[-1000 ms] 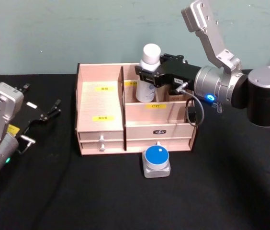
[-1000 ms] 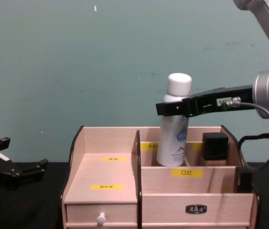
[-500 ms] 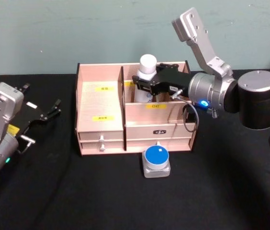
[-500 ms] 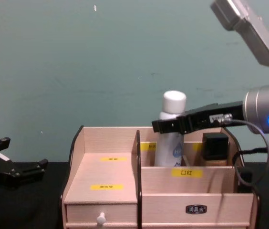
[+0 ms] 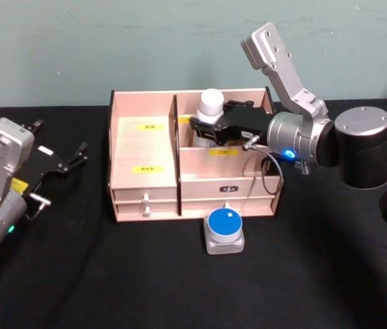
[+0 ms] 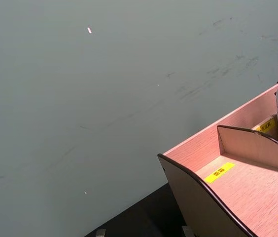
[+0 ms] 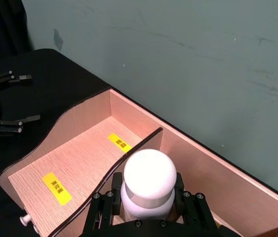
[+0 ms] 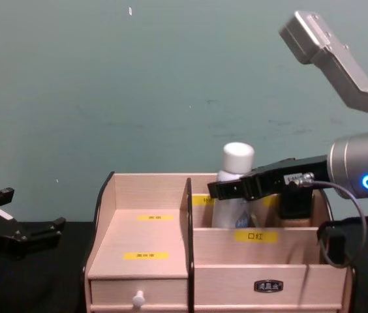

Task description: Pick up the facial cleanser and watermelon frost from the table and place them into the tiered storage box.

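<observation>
The right gripper [image 5: 204, 130] is grasping the white-capped bottle [image 5: 211, 104], holding it upright inside a rear compartment of the tiered storage box [image 5: 144, 147]. A blue-lidded jar [image 5: 224, 230] is sitting on the black table [image 5: 111, 274] just in front of the box. The left gripper [image 5: 62, 159] is resting at the left, its fingers released.

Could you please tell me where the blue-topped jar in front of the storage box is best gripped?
Come from straight above and pinch across its side walls, under the blue top. The blue-topped jar sits low and upright, with the tiered storage box close behind, so a level approach looks cramped.
</observation>
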